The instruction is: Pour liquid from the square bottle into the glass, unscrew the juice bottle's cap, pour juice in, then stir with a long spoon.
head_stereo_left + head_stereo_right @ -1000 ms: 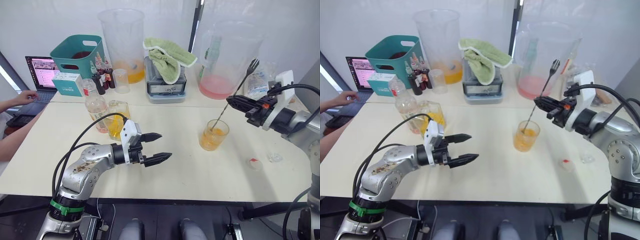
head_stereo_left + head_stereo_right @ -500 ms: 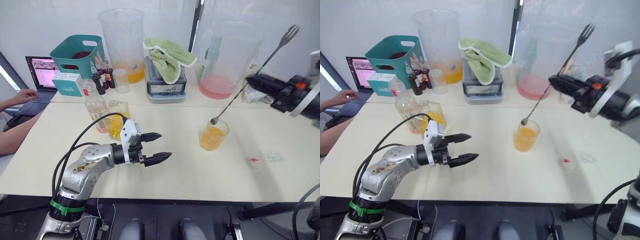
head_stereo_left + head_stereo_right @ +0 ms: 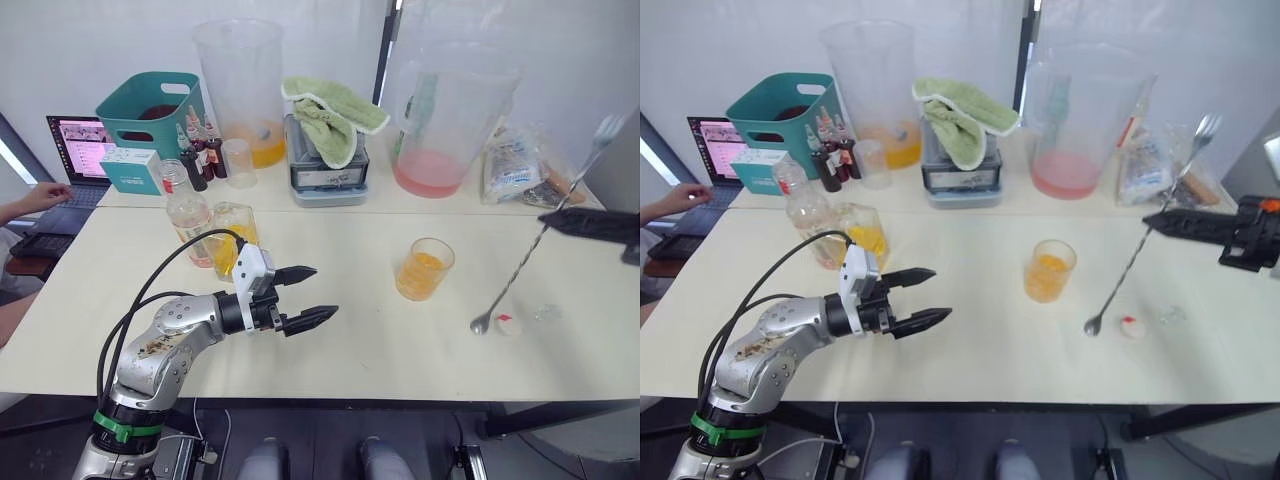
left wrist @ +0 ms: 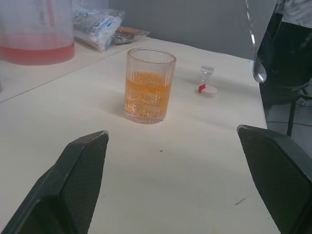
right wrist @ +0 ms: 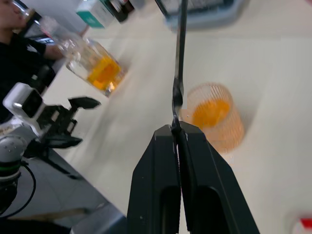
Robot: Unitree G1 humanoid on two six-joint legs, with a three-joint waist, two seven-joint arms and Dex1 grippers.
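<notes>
Pinching the long spoon point(image 3: 1140, 252) about midway along its shaft, the right gripper point(image 3: 1160, 222) holds it slanted, bowl low beside the cap point(image 3: 1130, 326) and clear of the glass point(image 3: 1048, 270). That thin, stiff steel rod looks slick and likely to pivot between flat pads, so a hold nearer its balance point seems wiser. The glass, part full of orange drink, stands mid-table; it seems breakable. The left gripper point(image 3: 300, 297) hovers, fingers spread, holding nothing.
</notes>
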